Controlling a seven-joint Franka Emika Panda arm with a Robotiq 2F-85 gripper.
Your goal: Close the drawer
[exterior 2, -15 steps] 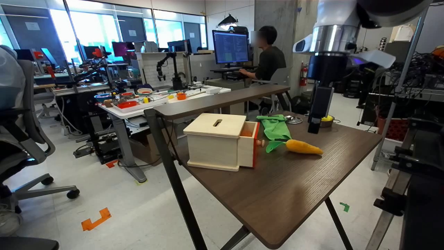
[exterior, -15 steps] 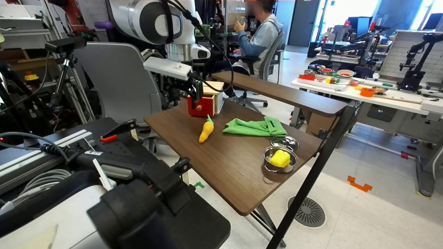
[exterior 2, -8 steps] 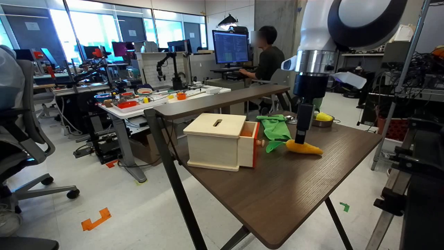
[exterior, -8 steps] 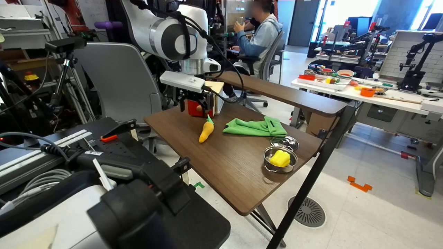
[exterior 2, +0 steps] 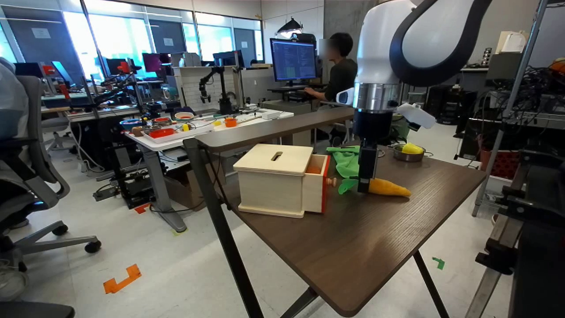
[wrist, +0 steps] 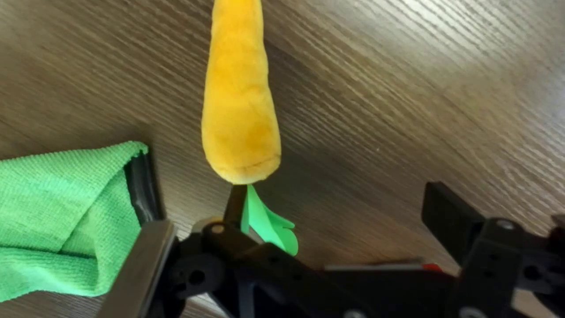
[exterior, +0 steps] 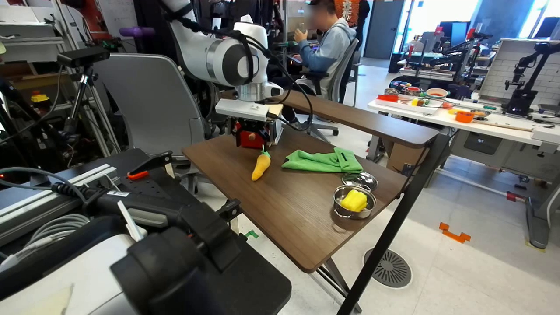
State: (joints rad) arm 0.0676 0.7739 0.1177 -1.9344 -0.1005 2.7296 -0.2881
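The drawer [exterior 2: 314, 190] has a red front [exterior: 253, 140] with a small round wooden knob [exterior 2: 332, 181]. It stands partly pulled out of a light wooden box [exterior 2: 270, 190] with a slotted cream top. My gripper [exterior 2: 364, 187] points down, low over the table, a short way in front of the knob and apart from it. In an exterior view its two spread fingers [exterior: 251, 141] frame the red front. In the wrist view the gripper [wrist: 336, 190] is open, with nothing between its fingers. Only a red sliver of the drawer [wrist: 432, 266] shows there; the rest is hidden behind the gripper.
A yellow-orange carrot toy [wrist: 240, 119] with green leaves lies beside one finger. A green cloth [exterior: 321, 161] lies behind it. A metal pot [exterior: 339, 205] with a yellow pepper [exterior: 355, 200] and a lid [exterior: 365, 179] stand farther along the table. A raised shelf [exterior 2: 282, 128] borders the table.
My gripper has moved down and toward the drawer's front, past the carrot toy. The drawer, box and toy have not moved.
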